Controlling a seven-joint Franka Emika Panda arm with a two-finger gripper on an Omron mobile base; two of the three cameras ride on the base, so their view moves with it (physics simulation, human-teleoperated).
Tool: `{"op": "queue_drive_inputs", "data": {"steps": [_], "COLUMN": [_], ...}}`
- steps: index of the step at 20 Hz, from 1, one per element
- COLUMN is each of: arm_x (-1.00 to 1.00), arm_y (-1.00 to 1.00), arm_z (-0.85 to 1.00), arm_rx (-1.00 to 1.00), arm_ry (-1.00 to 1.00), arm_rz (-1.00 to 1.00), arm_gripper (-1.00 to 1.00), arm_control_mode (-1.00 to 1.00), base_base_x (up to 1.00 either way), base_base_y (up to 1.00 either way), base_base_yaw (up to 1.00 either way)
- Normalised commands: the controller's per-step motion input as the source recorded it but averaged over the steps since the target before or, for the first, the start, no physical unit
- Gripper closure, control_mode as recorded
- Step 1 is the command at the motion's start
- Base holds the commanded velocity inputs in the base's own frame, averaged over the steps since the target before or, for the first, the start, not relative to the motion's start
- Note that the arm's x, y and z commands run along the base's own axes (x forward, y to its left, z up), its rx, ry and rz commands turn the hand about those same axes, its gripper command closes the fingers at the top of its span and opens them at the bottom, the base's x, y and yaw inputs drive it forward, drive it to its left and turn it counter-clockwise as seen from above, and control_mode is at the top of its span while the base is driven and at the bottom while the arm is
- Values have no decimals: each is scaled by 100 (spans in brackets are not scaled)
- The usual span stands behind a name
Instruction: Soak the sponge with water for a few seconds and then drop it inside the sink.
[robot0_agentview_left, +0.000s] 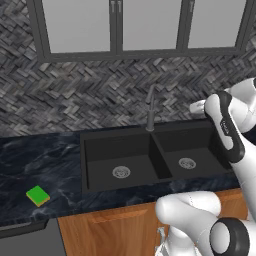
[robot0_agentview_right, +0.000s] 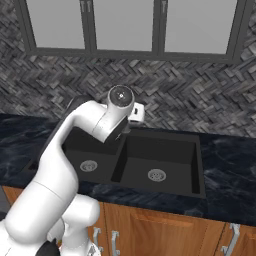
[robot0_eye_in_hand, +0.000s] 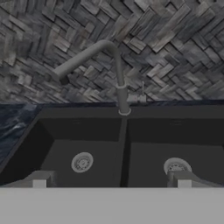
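Hand (robot0_eye_in_hand: 111, 181) wide open and empty above the sink (robot0_eye_in_hand: 26, 148), fingertips (robot0_eye_in_hand: 39, 179) touching nothing.

Even, flat rendered light with no clear source; the frosted window panes (robot0_agentview_left: 80, 25) read a dull uniform grey. The black sink (robot0_agentview_left: 150, 165) swallows detail, its basins shaded darker toward the far walls. Faint sheen streaks the dark marble counter (robot0_agentview_left: 40, 160). The hand view is dimmer and soft, the herringbone backsplash (robot0_eye_in_hand: 175, 43) slightly blurred
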Motion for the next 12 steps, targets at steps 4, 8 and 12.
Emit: {"op": "queue_drive_inputs", "data": {"steps": [4, 8, 12], "arm_x": [-14, -29, -31], "arm_y": [0, 0, 0], "arm_z": [0, 0, 0], "arm_rx": [0, 0, 0], "arm_ry": [-1, -1, -4], "arm_rz": [13, 21, 27], "arm_gripper": [-100, -100, -100], "arm_control_mode": [-100, -100, -100], "base_base_x": [0, 0, 0], "base_base_y": [0, 0, 0], "base_base_yaw": [0, 0, 0]}}
